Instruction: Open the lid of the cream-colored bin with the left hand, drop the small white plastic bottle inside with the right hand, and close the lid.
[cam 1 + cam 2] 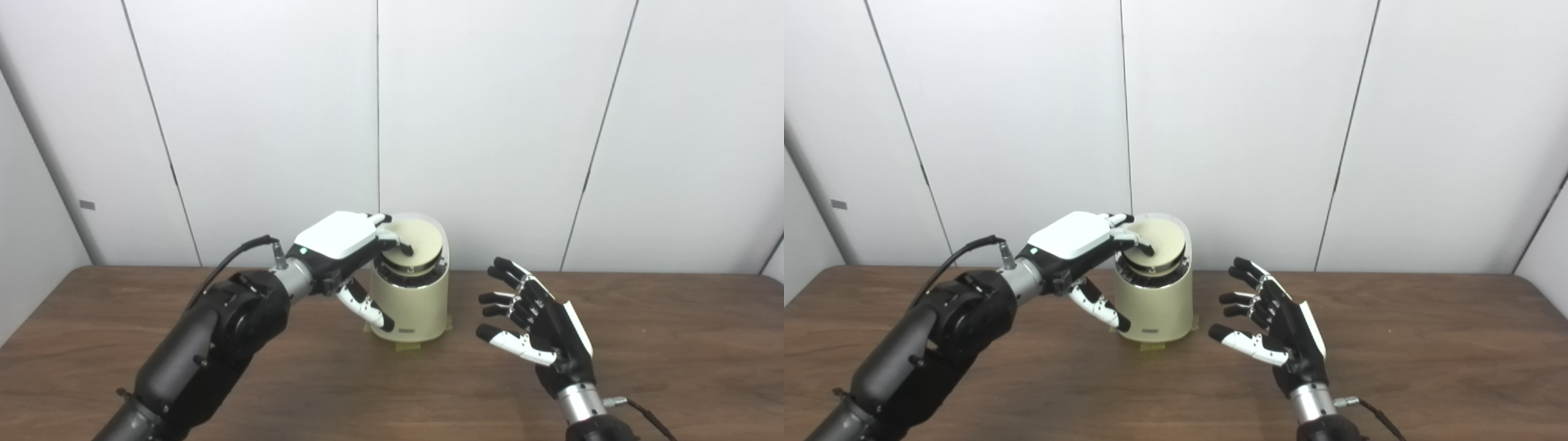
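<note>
The left hand (343, 242) reaches in from eight o'clock over the cream-colored bin (411, 300), its fingers (392, 240) pressing on the round lid (416, 245), which still stands raised above the bin's rim. The thumb (366, 304) hangs apart from them and lies along the bin's left wall; the hand grips nothing. The bin stands at the centre of the wooden worktop (674, 343), near its far edge, with tape (407, 346) showing at its base. Just beside it, at three o'clock, the right hand (533, 324) hovers with its fingers spread and its palm empty. The small white plastic bottle shows nowhere. Bare wood runs to the worktop's right and near edges.
</note>
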`<state>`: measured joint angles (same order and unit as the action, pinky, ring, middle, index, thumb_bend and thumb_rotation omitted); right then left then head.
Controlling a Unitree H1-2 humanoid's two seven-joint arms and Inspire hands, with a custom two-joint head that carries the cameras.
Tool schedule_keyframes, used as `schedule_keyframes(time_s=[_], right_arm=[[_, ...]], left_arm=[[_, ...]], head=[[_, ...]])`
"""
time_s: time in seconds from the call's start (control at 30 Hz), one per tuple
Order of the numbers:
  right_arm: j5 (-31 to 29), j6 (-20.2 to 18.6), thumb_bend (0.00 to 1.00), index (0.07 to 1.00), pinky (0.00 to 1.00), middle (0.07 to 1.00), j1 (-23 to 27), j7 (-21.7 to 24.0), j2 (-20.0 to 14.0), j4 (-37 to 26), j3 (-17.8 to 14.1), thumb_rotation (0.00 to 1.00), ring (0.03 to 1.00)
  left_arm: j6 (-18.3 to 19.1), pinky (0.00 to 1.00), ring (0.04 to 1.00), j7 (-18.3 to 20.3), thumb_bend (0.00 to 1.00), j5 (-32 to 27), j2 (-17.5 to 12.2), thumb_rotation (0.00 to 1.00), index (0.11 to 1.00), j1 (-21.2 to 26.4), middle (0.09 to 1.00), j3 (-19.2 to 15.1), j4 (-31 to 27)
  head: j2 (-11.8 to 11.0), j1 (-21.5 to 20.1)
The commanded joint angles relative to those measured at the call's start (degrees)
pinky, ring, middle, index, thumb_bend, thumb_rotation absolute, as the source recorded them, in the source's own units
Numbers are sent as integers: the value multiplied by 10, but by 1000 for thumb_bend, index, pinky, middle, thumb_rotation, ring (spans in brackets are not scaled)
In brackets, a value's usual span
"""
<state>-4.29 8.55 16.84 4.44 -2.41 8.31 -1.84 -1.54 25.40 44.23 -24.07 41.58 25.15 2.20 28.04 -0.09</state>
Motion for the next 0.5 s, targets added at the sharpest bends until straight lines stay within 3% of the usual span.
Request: schedule_keyframes(time_s=[0.0,0.2,0.47], right_arm=[[-7,17,898,816,579,821,23,3,0,-14,0,260,643],[-3,0,895,814,578,823,19,-3,3,-32,1,246,644],[-5,-9,890,813,575,827,17,-2,0,-40,1,250,648]], left_arm=[[-15,1000,1000,-13,976,23,2,360,863,13,874,7,1],[-15,1000,1000,-11,966,68,8,370,897,3,898,30,7],[-13,1000,1000,-4,967,81,15,333,887,-9,894,36,7]], head=[[1,0],[3,-2],[8,-2]])
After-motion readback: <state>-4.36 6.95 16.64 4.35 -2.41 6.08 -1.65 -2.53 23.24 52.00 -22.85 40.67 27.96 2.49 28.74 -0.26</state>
